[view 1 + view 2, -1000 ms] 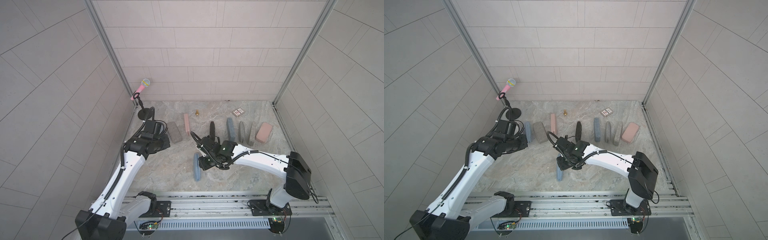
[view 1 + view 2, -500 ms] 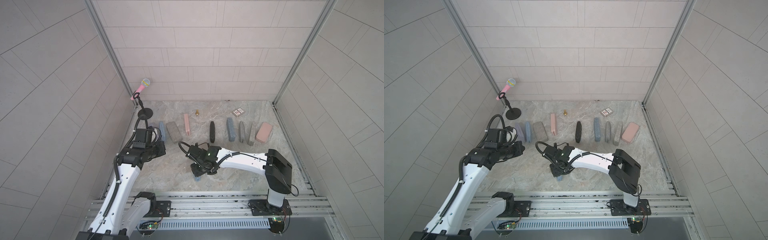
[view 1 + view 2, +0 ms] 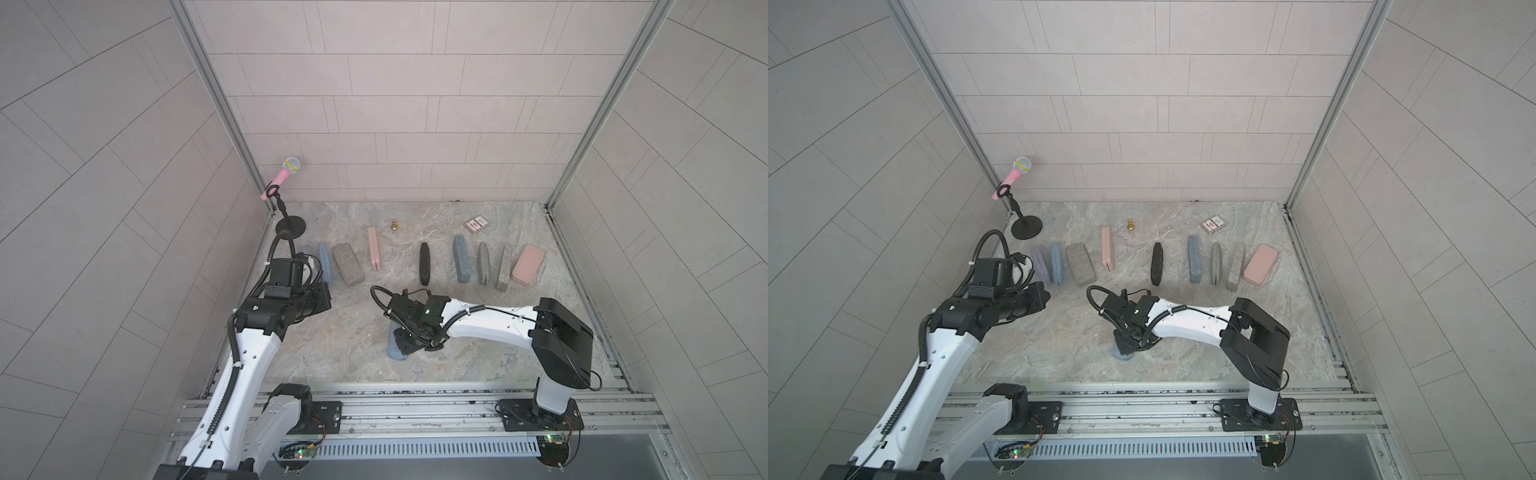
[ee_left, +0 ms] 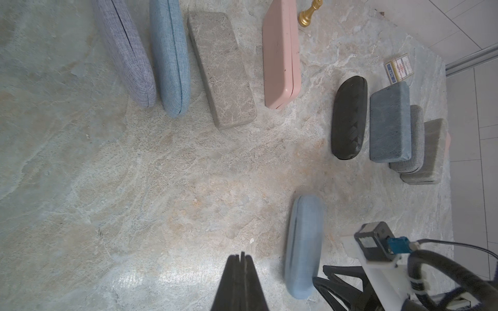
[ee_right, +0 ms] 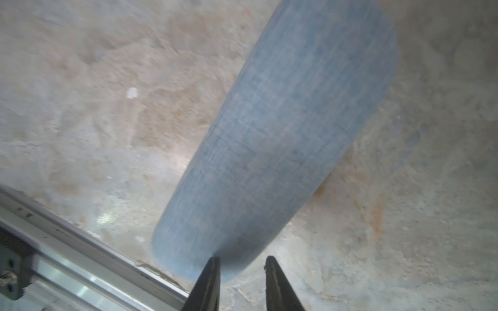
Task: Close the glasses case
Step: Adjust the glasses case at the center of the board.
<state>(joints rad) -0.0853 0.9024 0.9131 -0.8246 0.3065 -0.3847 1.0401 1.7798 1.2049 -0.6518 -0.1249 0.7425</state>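
Black fingers of the right gripper (image 5: 242, 260) are held slightly apart over the near end of the blue case (image 5: 283, 134), clamping nothing. The blue case is laid on the marble table (image 3: 332, 345), well apart from the row of cases (image 3: 348, 264). The left gripper (image 4: 240, 258) is pressed together.

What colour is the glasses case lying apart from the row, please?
The case is light blue; left wrist view shows it best.

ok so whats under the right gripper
The light blue glasses case, lying on the table. In both top views only its near end shows; the right gripper covers the rest.
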